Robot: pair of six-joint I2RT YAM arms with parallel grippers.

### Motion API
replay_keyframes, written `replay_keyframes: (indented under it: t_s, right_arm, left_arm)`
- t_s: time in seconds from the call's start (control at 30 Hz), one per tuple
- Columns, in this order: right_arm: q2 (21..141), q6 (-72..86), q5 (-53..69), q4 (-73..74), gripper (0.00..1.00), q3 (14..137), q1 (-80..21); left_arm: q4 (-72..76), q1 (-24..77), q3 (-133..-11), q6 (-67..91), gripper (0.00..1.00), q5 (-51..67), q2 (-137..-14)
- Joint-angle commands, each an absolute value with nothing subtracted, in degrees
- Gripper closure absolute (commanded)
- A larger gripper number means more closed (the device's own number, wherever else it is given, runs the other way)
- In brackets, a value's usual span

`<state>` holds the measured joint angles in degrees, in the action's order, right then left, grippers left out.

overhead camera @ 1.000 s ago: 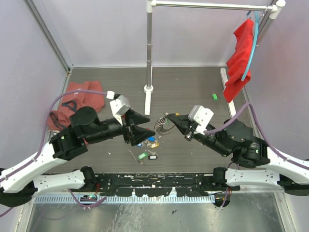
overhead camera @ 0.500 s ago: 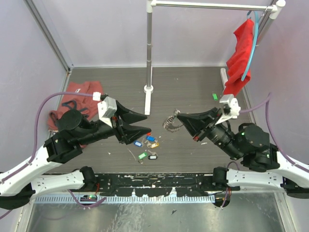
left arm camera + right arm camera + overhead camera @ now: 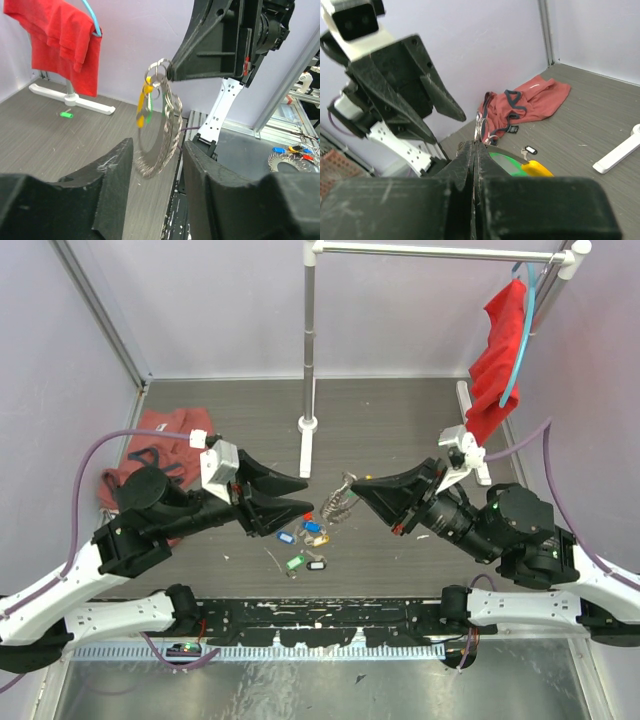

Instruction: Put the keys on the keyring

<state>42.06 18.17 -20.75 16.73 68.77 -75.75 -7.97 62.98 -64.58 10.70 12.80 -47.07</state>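
aloft, keyring [image 3: 339, 506] at right gripper [image 3: 355, 483] tip

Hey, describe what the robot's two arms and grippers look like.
The left arm and right arm match: white lower links, bulky black upper joints, a purple cable looping along each. The left gripper and right gripper have wedge-shaped black fingers, with a white camera block at each wrist.
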Motion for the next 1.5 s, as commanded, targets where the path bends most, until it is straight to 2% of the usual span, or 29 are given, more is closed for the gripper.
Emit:
replay_keyframes:
  t_s: [0.0,0.27,0.5,1.47]
  right_arm:
    - [41.8,7.9,-13.0,17.7,0.99,70.5,-75.9]
    - [39.3,-2.1,-6.3,14.2,0.99,68.0,-75.9]
    - [39.4,-5.1,-3.3,12.9,0.99,67.4,-75.9]
    - [40.4,-6.7,2.1,11.6,0.99,68.0,-75.9]
  left_arm:
    - [-2.9,62.9,-64.9,10.4,0.55,17.7,-46.2]
    - [0.9,62.9,-66.3,9.6,0.71,29.5,-48.5]
    - [1.9,62.9,-68.0,10.1,0.81,35.3,-51.3]
    - [1.6,63.0,-68.2,9.8,0.76,31.9,-53.7]
